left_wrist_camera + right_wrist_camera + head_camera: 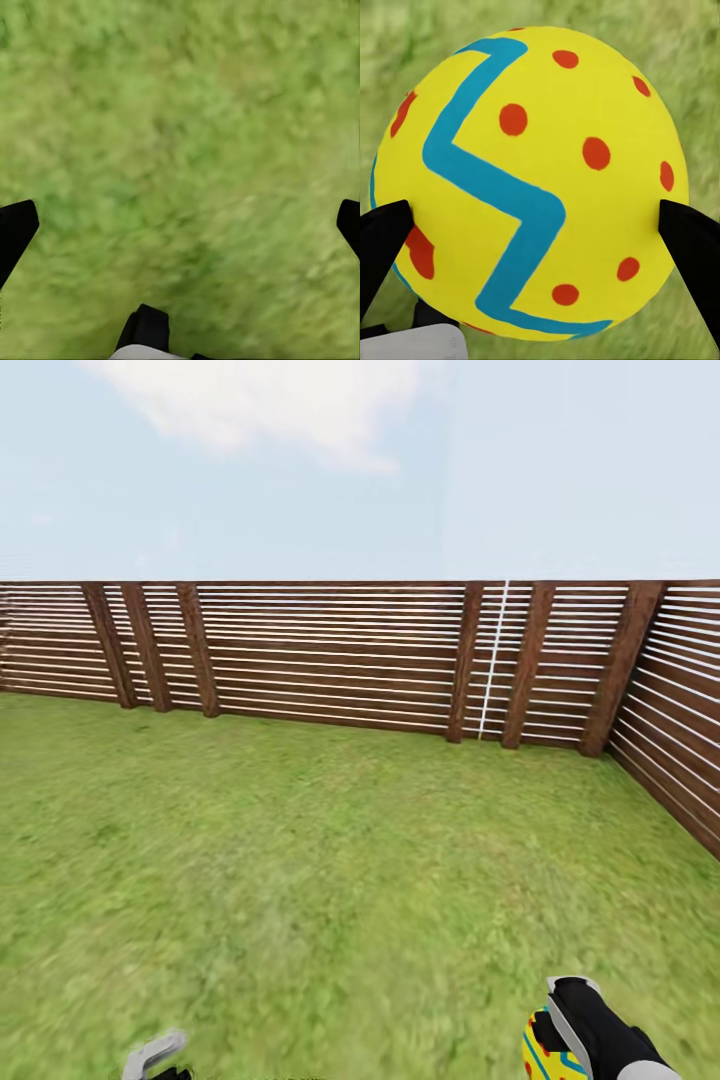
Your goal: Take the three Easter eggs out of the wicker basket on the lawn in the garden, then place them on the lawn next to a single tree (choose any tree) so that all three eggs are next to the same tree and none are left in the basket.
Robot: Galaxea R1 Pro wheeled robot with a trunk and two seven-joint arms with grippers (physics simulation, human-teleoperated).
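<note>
While we face the fence, our right gripper sits at the lower right of the head view, clenched on an Easter egg. In the head view the egg is partly cut off by the frame edge, with yellow shell, a blue stripe and a red dot visible beside the black finger.

In the right wrist view the Easter egg sits between the two black fingers, one pressing on each side of the shell. The blue zigzag runs across its face, with red dots scattered around it. Blurred lawn lies behind it, so the egg is held clear of the grass.

Our left gripper pokes in at the lower left of the head view; we see a grey finger tip. In the left wrist view its fingers stand wide apart at opposite edges, released, with nothing between them except lawn.

The lawn stretches from us to the fence, mottled green. The fence is brown horizontal slats on slanted posts, and turns a corner at the right. Above it we see pale sky with a cloud.
</note>
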